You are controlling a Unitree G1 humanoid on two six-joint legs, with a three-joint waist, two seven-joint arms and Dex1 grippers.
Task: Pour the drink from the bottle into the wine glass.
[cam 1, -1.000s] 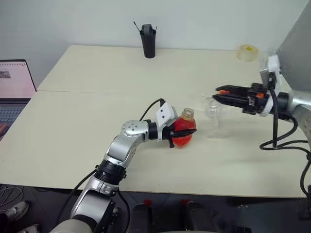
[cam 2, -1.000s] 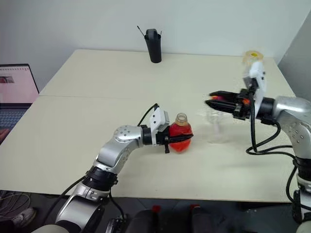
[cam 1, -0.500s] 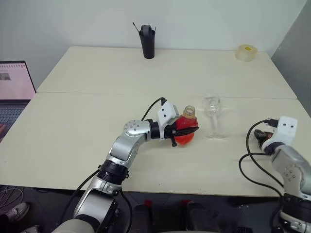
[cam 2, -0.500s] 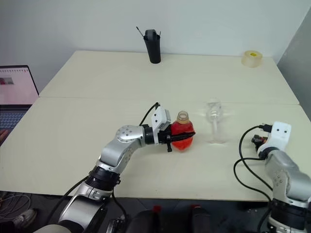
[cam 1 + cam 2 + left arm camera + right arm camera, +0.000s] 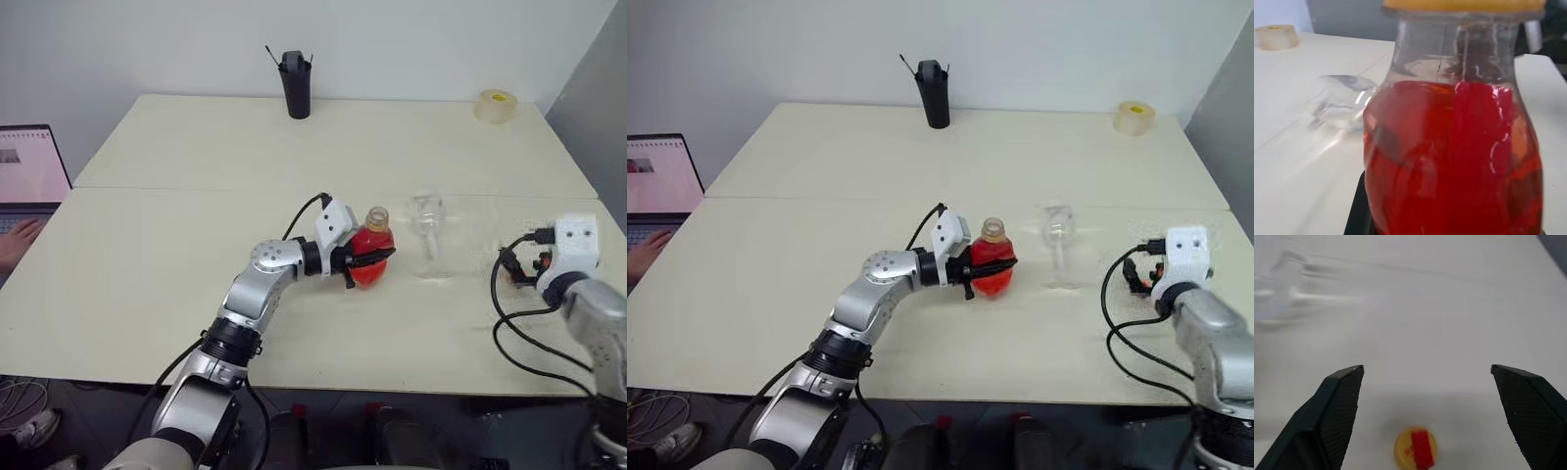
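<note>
Gripping the bottle (image 5: 991, 266) of red drink (image 5: 1454, 161) upright above the table (image 5: 176, 147), the left gripper (image 5: 972, 272) pinches its belly just beside the empty wine glass (image 5: 1056, 245). The right gripper (image 5: 1425, 416) hangs spread over the loose cap (image 5: 1416, 448). A clean pour likely needs a slow tilt, mouth above the rim.

Probably an office or lab: plain pale tables (image 5: 176, 245), laptop (image 5: 29, 176), pen holder (image 5: 296, 83), tape roll (image 5: 497, 106).
</note>
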